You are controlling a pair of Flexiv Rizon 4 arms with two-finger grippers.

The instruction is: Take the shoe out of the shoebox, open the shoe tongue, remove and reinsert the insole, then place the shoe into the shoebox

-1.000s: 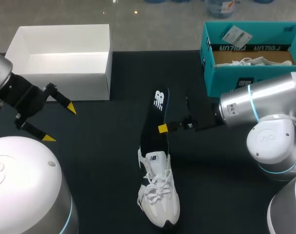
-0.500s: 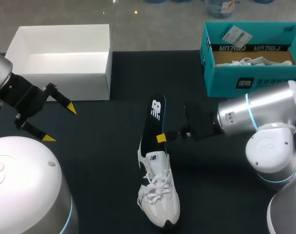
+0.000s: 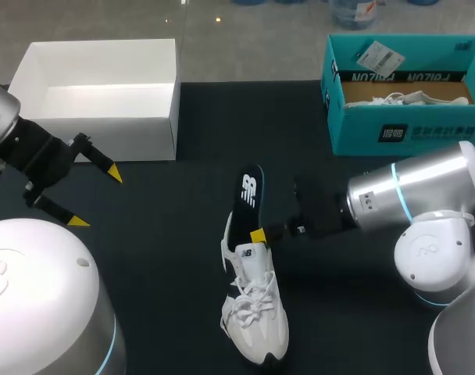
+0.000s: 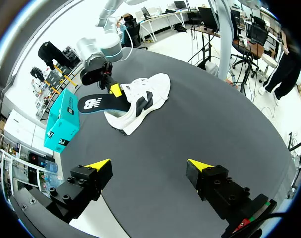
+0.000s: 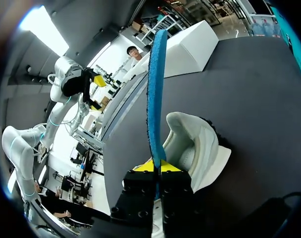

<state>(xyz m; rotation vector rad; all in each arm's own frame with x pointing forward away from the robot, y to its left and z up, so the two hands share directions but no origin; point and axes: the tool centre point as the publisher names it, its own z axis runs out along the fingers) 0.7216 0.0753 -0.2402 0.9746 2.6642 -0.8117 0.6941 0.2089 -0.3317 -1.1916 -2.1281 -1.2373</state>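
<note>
The shoe (image 3: 255, 312) is lying on the table (image 3: 167, 258) with its toe nearest the camera and its heel pointing away, laces on top. Nothing is pinning it down.

Just past the tongue, the right gripper (image 3: 258, 233) is pinching the insole (image 3: 248, 195) between its fingers near the lower end. That end is sitting down at the shoe's opening while the rest is sticking up and away over the heel. From the right wrist, the insole is standing edge-on in the closed fingers, running out over the opening.

The left gripper (image 3: 95, 197) is hovering well off to the left with its fingers spread wide, holding nothing.

At the far edge there's a white box (image 3: 97, 139) on the left, open with nothing showing inside, and a teal box (image 3: 401, 129) on the right with something white inside. Can't tell which one is the shoebox.

My guess is this is the insole step. What's worrying:
- The shoe is loose, so any push along the insole could shove it across the table.
- The insole is floppy, so it could buckle at the collar or snag the tongue.
- It's a thin pinch near one end, so the insole could twist or slip out.
</note>
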